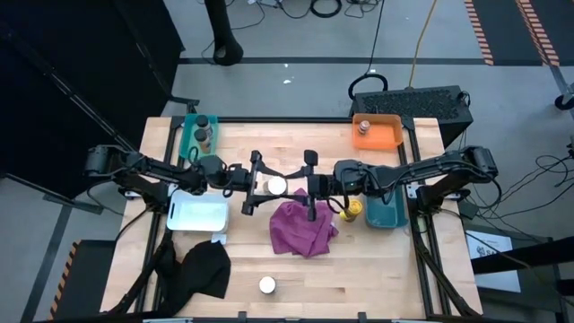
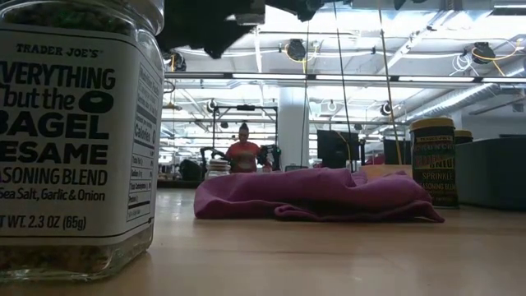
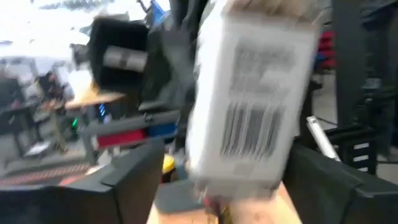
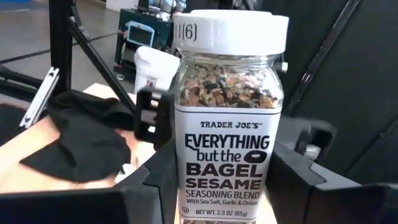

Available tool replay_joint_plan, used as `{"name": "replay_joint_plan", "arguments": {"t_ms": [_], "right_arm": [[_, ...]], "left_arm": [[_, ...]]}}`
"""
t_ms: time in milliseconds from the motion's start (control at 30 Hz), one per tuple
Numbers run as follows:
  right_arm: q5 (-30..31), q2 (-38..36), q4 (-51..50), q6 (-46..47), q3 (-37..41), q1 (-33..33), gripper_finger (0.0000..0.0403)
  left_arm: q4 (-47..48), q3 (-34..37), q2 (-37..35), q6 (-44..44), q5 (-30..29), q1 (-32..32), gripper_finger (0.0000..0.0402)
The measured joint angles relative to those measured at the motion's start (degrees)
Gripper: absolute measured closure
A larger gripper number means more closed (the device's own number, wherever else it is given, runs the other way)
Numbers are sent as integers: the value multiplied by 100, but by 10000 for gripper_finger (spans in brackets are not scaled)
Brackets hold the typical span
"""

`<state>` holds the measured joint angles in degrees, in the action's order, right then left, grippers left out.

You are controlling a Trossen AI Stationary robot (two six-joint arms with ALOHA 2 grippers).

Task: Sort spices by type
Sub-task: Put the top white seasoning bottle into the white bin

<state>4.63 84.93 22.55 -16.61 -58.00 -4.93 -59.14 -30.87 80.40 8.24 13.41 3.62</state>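
Note:
A spice jar (image 1: 276,186) with a white lid and a speckled bagel blend is held in the air above the table's middle, between my two grippers. My right gripper (image 4: 224,193) is shut on it, coming from the table's right. From the left, my left gripper (image 3: 227,186) stands open with one finger on each side of the same jar (image 3: 249,106), which is blurred there. A second white-lidded jar (image 1: 267,285) stands near the front edge. A yellow-lidded jar (image 1: 352,212) stands beside the magenta cloth (image 1: 303,226). My right gripper pinches the jar's lower, labelled body (image 4: 186,186) between its two fingers, one on each side. The fingers reach in level from the table's right. The jar stands upright, lid up, clear of the table.
The green tray (image 1: 190,136) at the far left holds two jars. One jar sits in the orange tray (image 1: 387,136) at the far right. A white tray (image 1: 197,215), a teal tray (image 1: 387,213) and a black cloth (image 1: 202,269) lie nearer the front.

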Motion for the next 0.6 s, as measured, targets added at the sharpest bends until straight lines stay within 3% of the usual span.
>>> {"name": "replay_joint_plan", "arguments": {"t_ms": [133, 433, 600], "right_arm": [[425, -209, -596, -64, -73, -23, 241], [1387, -661, -2500, 531, -97, -234, 241], [1674, -519, -3145, 1045, -76, -260, 241]], "left_arm": [[549, 2, -74, -77, -394, 20, 65], [1724, 5, -995, 154, -940, 52, 61], [1560, -49, -1307, 304, -1070, 42, 60]]}}
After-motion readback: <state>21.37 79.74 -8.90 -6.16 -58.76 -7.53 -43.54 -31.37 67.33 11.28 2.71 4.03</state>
